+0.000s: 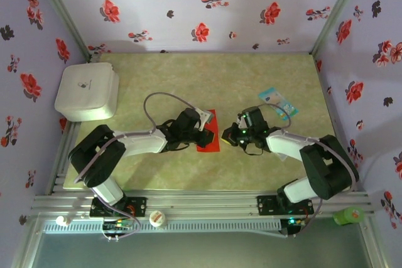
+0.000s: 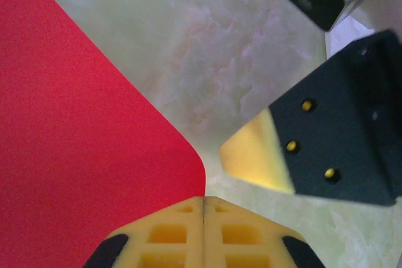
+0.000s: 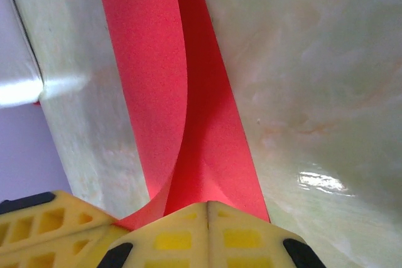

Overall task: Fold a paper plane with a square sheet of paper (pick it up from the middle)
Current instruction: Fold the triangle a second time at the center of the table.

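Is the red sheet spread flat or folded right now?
Folded over: the right wrist view shows the red sheet doubled, one layer curling above the other.

Sheet (image 1: 213,123) on table (image 1: 207,73), packet (image 1: 278,101) right-behind.

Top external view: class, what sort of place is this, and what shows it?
Probably a purpose-built robot test booth: floral-papered walls box in a small marbled tabletop, and the left arm and right arm are bolted to an aluminium rail at its near edge.
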Controlling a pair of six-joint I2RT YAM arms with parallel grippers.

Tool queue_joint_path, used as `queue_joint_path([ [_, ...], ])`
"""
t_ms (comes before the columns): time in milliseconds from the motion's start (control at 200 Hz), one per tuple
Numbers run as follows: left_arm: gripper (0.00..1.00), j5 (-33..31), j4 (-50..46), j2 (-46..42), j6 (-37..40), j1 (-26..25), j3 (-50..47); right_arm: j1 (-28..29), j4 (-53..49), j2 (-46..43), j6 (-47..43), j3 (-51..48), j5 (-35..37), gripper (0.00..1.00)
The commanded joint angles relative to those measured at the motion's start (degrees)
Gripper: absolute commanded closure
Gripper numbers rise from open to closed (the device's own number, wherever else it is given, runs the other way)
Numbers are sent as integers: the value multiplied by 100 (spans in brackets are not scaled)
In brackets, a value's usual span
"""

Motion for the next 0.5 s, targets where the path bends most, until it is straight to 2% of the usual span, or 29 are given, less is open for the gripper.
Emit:
queue_joint_path([
  [0, 100, 83, 62, 108, -150, 60, 163, 155, 60, 251, 70, 127, -92, 100],
  [495, 100, 72, 53, 144, -181, 104, 92, 444, -98, 901, -121, 565, -130, 100],
])
